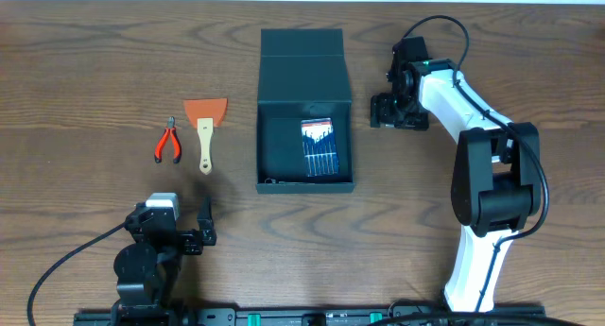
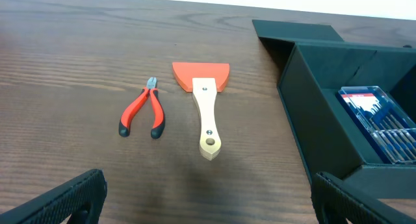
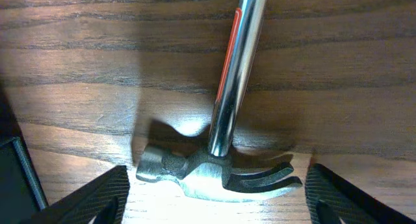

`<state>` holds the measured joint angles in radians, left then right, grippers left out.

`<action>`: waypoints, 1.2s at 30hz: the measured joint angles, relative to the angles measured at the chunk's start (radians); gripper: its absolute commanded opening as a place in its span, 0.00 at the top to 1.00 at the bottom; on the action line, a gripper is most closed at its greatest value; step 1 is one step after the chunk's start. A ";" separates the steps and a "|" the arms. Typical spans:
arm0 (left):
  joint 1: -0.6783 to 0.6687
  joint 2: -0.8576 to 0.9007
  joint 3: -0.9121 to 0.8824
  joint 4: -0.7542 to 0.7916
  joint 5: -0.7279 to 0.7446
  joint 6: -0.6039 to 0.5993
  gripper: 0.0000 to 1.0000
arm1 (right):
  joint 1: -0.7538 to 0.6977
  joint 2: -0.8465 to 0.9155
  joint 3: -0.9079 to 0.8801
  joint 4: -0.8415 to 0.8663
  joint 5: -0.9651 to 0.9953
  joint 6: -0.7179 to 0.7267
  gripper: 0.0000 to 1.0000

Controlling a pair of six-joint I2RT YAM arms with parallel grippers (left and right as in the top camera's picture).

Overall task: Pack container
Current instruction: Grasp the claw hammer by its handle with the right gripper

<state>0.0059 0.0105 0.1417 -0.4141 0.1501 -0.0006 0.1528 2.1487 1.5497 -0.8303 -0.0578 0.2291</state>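
The dark teal container (image 1: pixel 304 185) stands open at the table's middle, its lid flap folded back. A blue screwdriver set (image 1: pixel 319 146) lies inside it. Red-handled pliers (image 1: pixel 169 141) and an orange scraper with a wooden handle (image 1: pixel 205 128) lie to its left. My left gripper (image 1: pixel 206 220) is open and empty near the front edge; its wrist view shows the pliers (image 2: pixel 143 110), the scraper (image 2: pixel 205 104) and the container (image 2: pixel 318 120) ahead. My right gripper (image 1: pixel 397 111) is to the right of the container, open, its fingers (image 3: pixel 214 198) on either side of a steel claw hammer's head (image 3: pixel 208 172) lying on the table.
The hammer's chrome shaft with a red stripe (image 3: pixel 235 62) runs away from the right gripper. A corner of the container (image 3: pixel 16 178) shows at the left edge of the right wrist view. The right arm's white links (image 1: pixel 482 231) stretch along the right side of the table.
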 measured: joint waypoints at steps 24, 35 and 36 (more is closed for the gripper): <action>0.000 0.000 0.000 0.000 0.000 0.000 0.02 | 0.000 0.000 -0.001 -0.006 -0.006 0.000 0.46; 0.000 0.000 0.000 0.000 0.000 0.000 0.02 | 0.000 0.000 -0.001 -0.008 -0.011 0.000 0.61; 0.000 0.000 0.000 0.000 0.000 0.000 0.02 | 0.000 0.000 -0.001 -0.008 -0.013 0.000 0.63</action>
<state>0.0059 0.0105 0.1417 -0.4137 0.1497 -0.0006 0.1528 2.1487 1.5490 -0.8387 -0.0708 0.2287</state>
